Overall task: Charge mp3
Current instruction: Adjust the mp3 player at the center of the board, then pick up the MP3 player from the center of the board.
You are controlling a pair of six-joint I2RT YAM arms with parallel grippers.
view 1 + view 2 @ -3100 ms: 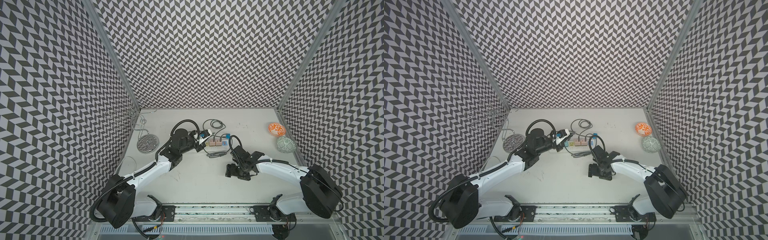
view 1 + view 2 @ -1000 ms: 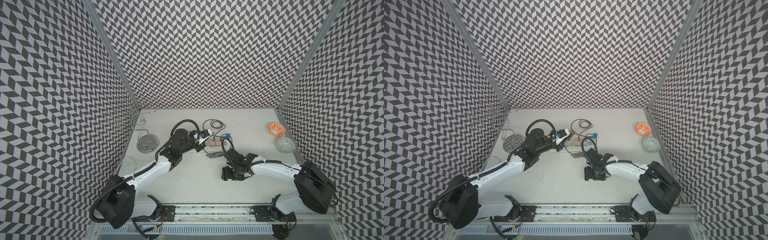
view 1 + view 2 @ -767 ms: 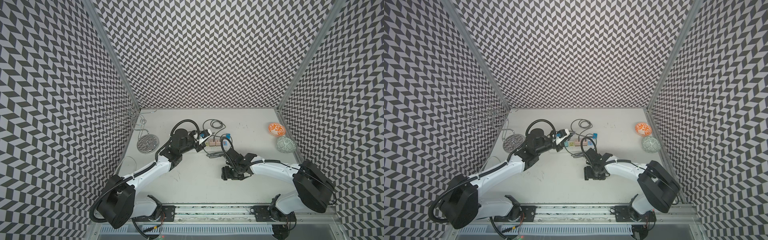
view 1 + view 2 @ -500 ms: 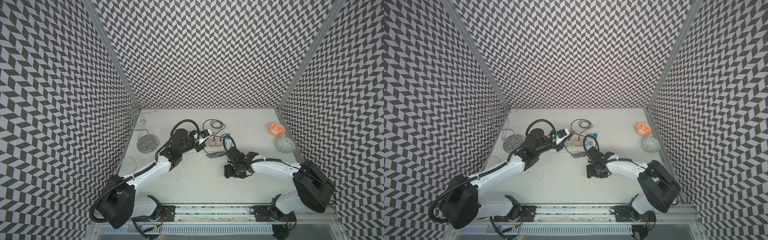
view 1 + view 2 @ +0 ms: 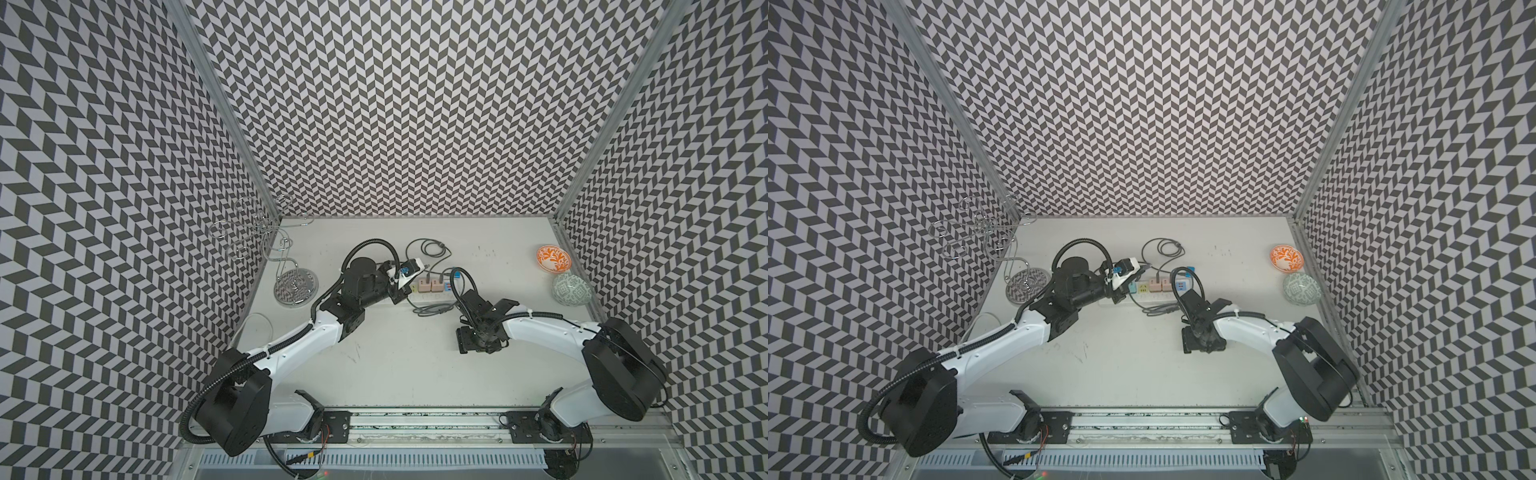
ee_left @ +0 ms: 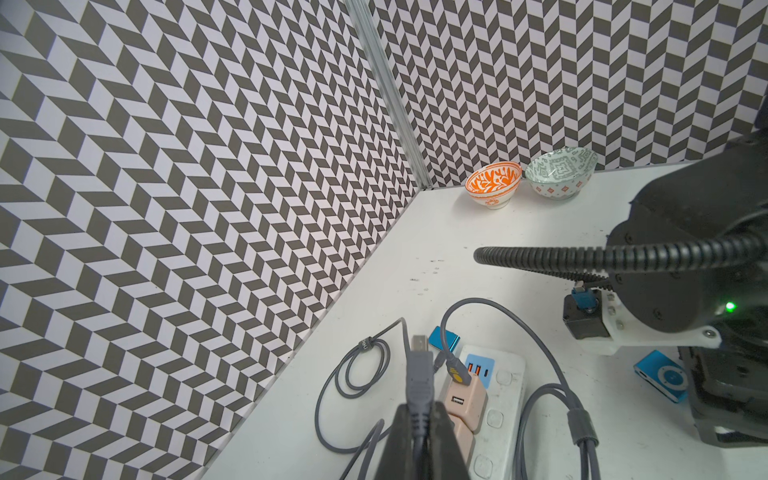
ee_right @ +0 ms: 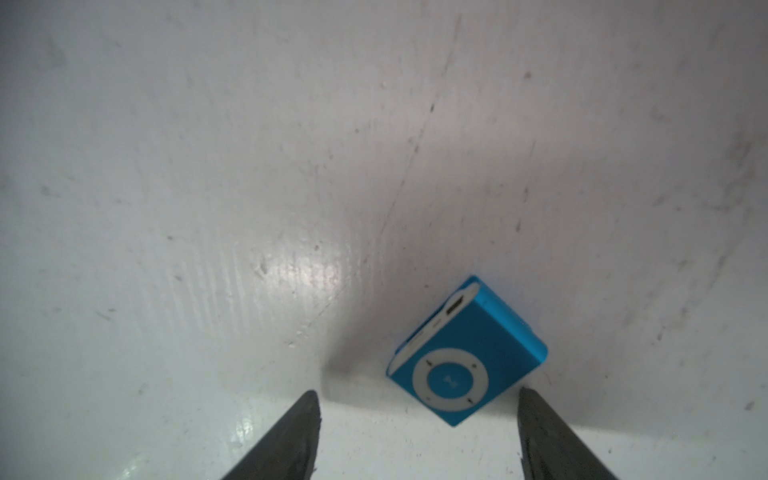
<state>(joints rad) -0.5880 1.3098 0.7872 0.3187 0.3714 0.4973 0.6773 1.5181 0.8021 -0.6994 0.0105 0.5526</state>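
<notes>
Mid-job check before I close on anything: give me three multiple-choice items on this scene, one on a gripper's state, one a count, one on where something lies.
1. The left gripper is:
A. open and empty
B. shut on the grey cable plug
C. shut on nothing

2. How many bowls stand by the side wall?
A. one
B. two
C. three

3. The mp3 player is:
A. in a bowl
B. held by the left gripper
C. lying on the table below the open right gripper

Answers:
1 B: the left wrist view shows the gripper closed around the plug.
2 B: both top views show one orange and one green.
3 C: the right wrist view shows it flat on the table, the jaws apart.
</notes>
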